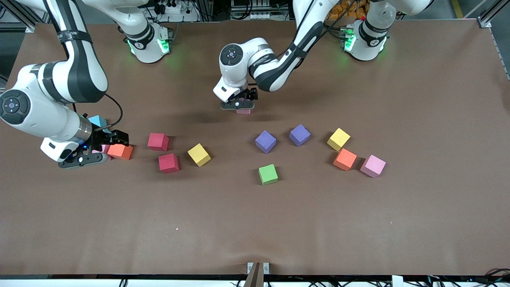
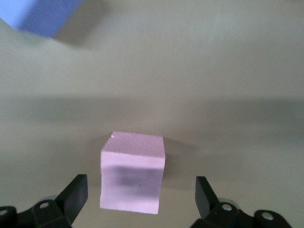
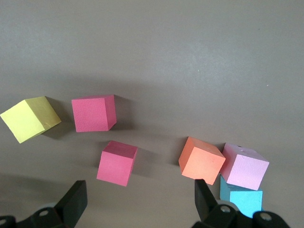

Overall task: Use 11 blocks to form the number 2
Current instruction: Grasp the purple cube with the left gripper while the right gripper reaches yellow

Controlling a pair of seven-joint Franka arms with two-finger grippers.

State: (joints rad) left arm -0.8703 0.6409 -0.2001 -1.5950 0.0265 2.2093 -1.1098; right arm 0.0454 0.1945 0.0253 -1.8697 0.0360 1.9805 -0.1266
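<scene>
My left gripper (image 1: 238,105) (image 2: 140,194) is open and low over the table's middle. A pink block (image 1: 243,111) (image 2: 133,175) rests on the table between its fingers, with a gap on each side. My right gripper (image 1: 104,140) (image 3: 140,202) hangs open and empty at the right arm's end, beside an orange block (image 1: 120,151) (image 3: 201,162) and a pink one (image 3: 244,166). Two red blocks (image 1: 158,141) (image 1: 168,163), yellow (image 1: 199,154), two purple (image 1: 265,141) (image 1: 299,134), green (image 1: 268,174), yellow (image 1: 338,139), orange (image 1: 345,159) and pink (image 1: 373,166) lie scattered. No number 2 is in view.
A cyan cube (image 1: 97,120) (image 3: 241,199) sits against the right gripper's pink block, partly hidden by the right arm. A small bracket (image 1: 257,271) stands at the table's edge nearest the front camera. Bare brown tabletop (image 1: 255,223) stretches between the blocks and that edge.
</scene>
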